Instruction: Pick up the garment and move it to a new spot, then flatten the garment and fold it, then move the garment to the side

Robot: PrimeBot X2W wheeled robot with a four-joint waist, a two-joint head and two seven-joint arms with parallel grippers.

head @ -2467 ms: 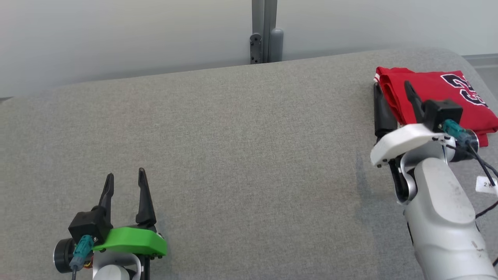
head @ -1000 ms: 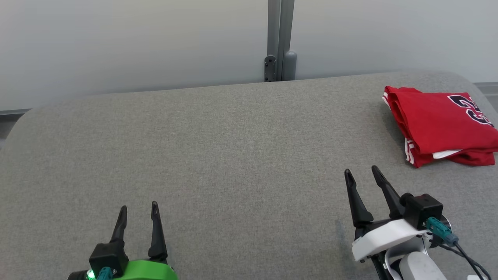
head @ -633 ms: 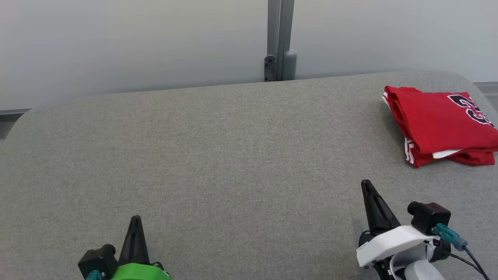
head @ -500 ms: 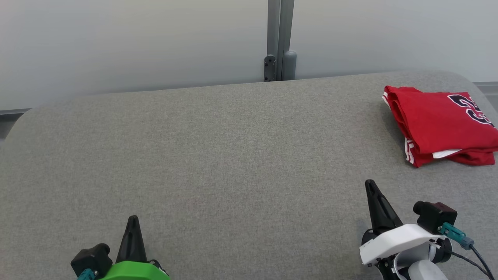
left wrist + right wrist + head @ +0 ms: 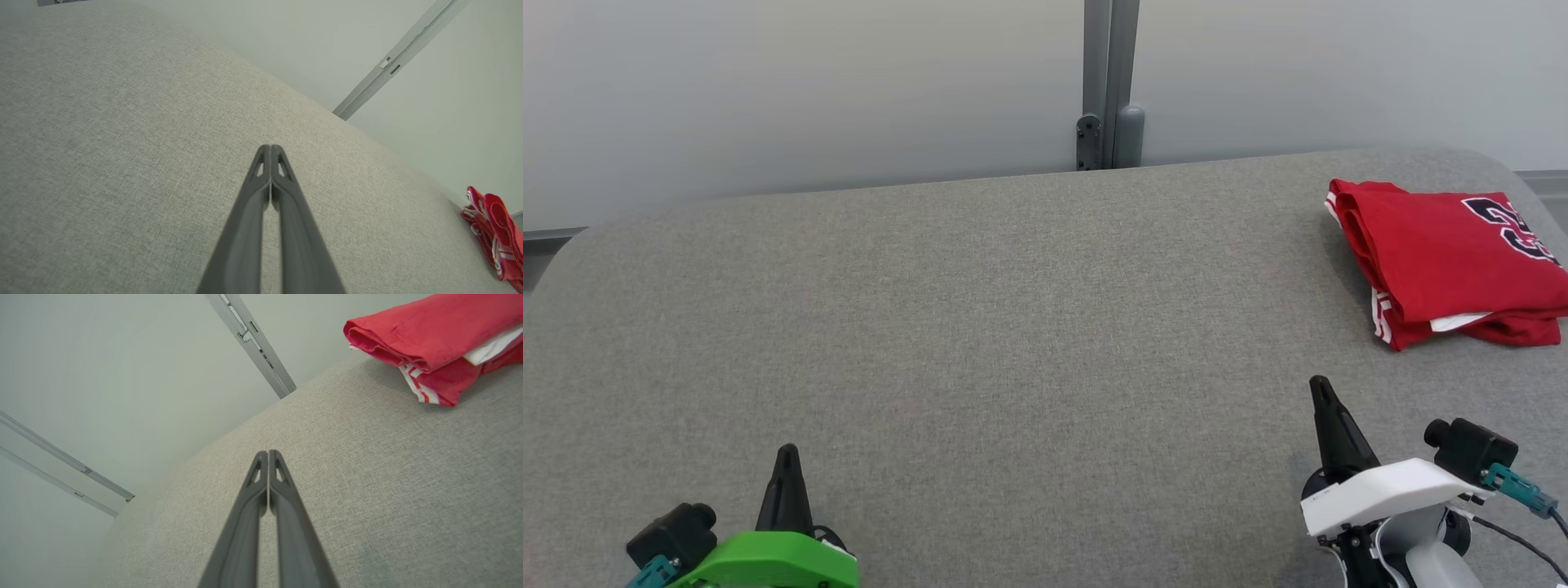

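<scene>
Garment point(image 5: 1445, 261): a red jersey with dark numerals, folded into a compact stack. It lies on the grey fabric counter point(image 5: 1013, 327), right of the wall post point(image 5: 1109, 82) and nearer the robot, at the counter's right end; its right side runs off the head view.

Left gripper point(image 5: 787, 454): left of the post and well apart from it, at the near edge. Its fingers point(image 5: 245, 228) are clenched tip to tip on nothing.

Right gripper point(image 5: 1319, 384): right of the post, at the near edge, not touching the garment. Its fingers point(image 5: 245, 531) are likewise pressed together, empty.

Step in hand, as judged: the last one, moving the folded garment aside, which looks complete or nearly so.

Next move: little beyond keeping both arms off the stack. Any correction would call for the right fingers to part first, then reach forward and rightward.

Obstacles: none apparent; only bare counter cloth lies along that path.
</scene>
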